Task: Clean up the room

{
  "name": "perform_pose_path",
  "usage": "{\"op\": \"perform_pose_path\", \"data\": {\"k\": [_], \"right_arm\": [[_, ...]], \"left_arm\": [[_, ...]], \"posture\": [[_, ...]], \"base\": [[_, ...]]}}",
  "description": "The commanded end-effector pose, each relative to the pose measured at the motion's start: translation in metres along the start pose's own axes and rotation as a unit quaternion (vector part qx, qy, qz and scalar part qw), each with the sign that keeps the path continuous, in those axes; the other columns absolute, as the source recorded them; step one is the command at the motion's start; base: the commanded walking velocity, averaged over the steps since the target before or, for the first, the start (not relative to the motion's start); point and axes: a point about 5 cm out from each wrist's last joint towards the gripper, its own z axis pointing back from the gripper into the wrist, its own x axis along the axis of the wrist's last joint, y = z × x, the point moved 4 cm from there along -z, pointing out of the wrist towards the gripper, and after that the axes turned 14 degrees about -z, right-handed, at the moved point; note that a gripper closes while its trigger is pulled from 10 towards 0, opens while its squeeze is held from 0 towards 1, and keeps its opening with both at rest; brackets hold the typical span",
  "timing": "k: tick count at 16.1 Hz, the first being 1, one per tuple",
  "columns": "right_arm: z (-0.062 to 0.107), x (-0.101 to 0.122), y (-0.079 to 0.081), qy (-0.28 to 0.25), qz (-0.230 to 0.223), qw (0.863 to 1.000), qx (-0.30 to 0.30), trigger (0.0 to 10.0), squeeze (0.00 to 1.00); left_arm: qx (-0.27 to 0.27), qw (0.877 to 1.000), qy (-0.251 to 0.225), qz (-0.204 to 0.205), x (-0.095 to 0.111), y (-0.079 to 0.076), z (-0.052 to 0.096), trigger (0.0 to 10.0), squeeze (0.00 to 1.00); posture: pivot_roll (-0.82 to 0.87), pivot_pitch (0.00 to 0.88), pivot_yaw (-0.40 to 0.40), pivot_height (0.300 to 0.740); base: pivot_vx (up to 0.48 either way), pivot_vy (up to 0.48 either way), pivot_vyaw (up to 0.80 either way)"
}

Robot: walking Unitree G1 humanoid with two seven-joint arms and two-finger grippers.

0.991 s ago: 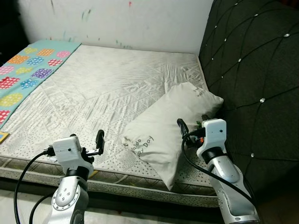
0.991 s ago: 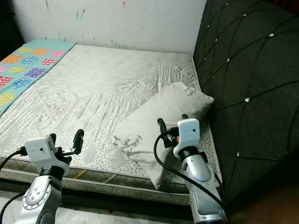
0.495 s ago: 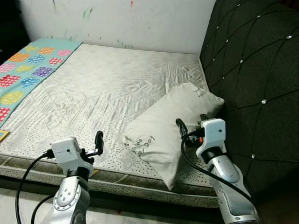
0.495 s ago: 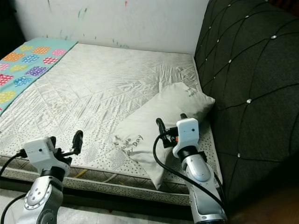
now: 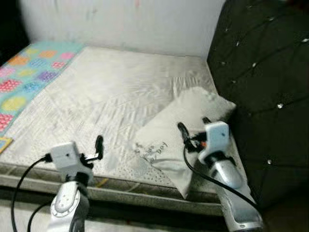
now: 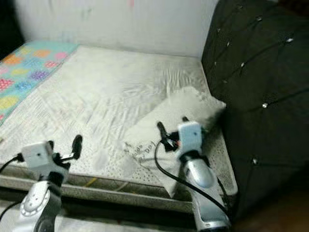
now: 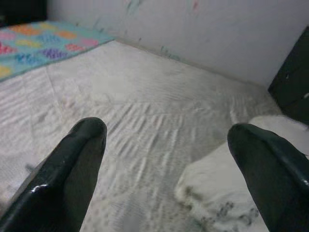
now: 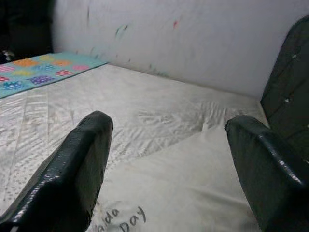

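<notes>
With both tools spread wide and empty, the right tool (image 5: 192, 130) is being held over the white pillow (image 5: 181, 133) at centre right of the frame beside the headboard (image 5: 260, 87), where thin fabric alone could be pinched and slip, while the left tool (image 5: 91, 151) is being held over the mattress (image 5: 106, 92).

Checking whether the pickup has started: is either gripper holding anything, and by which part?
Nothing is held. The left gripper is open over the mattress; the right gripper is open above the pillow.
</notes>
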Motion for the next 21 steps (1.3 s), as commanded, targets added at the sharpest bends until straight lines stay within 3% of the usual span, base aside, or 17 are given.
{"op": "perform_pose_path", "data": {"k": [1,8,14,21], "right_arm": [[0.003,-0.001,-0.009,0.002,0.002,1.000,-0.012,10.0,0.00],[-0.002,0.001,-0.008,-0.001,0.003,1.000,-0.010,10.0,0.00],[-0.001,-0.001,-0.006,0.001,0.004,1.000,-0.007,10.0,0.00],[-0.002,-0.003,-0.005,0.006,0.002,1.000,0.000,10.0,0.00]], "left_arm": [[-0.010,1.000,0.009,0.001,-0.004,-0.006,0.001,10.0,0.00],[-0.010,1.000,0.006,-0.001,-0.004,-0.007,-0.001,10.0,0.00],[-0.043,0.999,-0.015,0.003,0.003,-0.014,0.000,10.0,0.00],[-0.058,0.998,-0.015,0.013,0.004,-0.017,0.003,10.0,0.00]], "posture": [[-0.01,0.000,-0.043,0.740],[-0.01,0.000,-0.042,0.740],[-0.02,0.000,-0.041,0.740],[-0.01,0.000,-0.045,0.740]], "base": [[0.000,0.480,0.00],[0.000,0.480,0.00],[0.000,0.000,0.00],[0.321,0.000,0.00]]}}
